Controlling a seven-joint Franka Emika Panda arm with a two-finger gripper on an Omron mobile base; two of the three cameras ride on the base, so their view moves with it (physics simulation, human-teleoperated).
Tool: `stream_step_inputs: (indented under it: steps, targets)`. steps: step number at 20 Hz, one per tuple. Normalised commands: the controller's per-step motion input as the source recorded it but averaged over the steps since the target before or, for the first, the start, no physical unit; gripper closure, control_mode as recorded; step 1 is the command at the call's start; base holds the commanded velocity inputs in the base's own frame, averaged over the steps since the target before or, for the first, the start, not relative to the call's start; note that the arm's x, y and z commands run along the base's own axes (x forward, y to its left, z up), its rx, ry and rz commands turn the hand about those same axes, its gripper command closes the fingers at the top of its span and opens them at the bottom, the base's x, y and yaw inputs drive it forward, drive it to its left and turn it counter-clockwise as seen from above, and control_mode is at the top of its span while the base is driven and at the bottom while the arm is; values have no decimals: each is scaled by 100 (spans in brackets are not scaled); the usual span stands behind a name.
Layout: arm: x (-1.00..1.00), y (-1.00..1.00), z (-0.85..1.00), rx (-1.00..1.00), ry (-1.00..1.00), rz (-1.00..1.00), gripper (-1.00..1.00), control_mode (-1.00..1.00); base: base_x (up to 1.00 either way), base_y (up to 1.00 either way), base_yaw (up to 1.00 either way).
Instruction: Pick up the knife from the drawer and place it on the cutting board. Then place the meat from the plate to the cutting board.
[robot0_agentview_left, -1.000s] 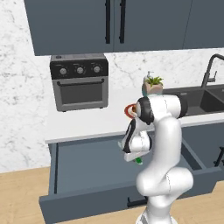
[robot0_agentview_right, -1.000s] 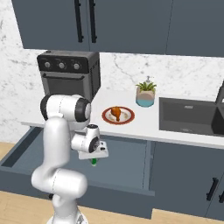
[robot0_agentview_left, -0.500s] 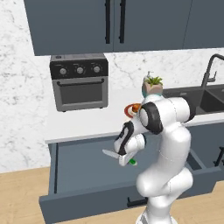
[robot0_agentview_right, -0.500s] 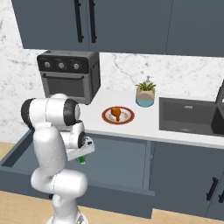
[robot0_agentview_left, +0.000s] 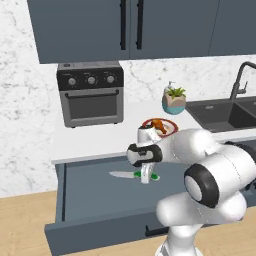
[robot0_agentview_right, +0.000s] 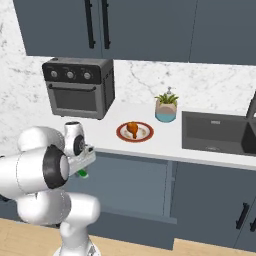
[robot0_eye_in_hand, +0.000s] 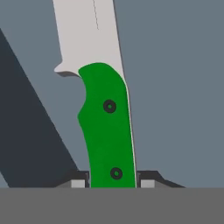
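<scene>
Swinging leftward since a second ago, the arm now carries the knife (robot0_agentview_left: 131, 175) out over the open drawer (robot0_agentview_left: 100, 200), the blade pointing away from the claw (robot0_agentview_left: 145, 176) toward the drawer's left end. We see the claw clamped narrowly on the knife's green handle in the hand view, one fingertip (robot0_eye_in_hand: 78, 183) pressed to each side of the handle, the pale blade running straight ahead of the claw. From the right base view the claw (robot0_agentview_right: 82, 167) hangs just below the worktop (robot0_agentview_right: 165, 145) edge, a sliver of green handle showing beneath it. We judge the first step half done: the knife is lifted clear of the drawer but not yet set down. We cannot make out the cutting board in these views. Beyond the claw and higher, on the worktop, the meat (robot0_agentview_left: 157, 123) sits untouched on the plate (robot0_agentview_left: 169, 131), so the whole second step is left. Farther back from the claw stand the toaster oven (robot0_agentview_left: 91, 93) and a potted plant (robot0_agentview_left: 173, 99) beside the sink (robot0_agentview_left: 225, 112).
</scene>
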Motion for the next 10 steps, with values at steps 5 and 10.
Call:
stream_step_inputs:
  steps: [5, 10]
  targets:
    - [-69, -2, 98, 9, -8, 15, 100, -100, 0, 0, 0]
    - [-12, -24, 100, 6, -14, 10, 100, -100, 0, 0, 0]
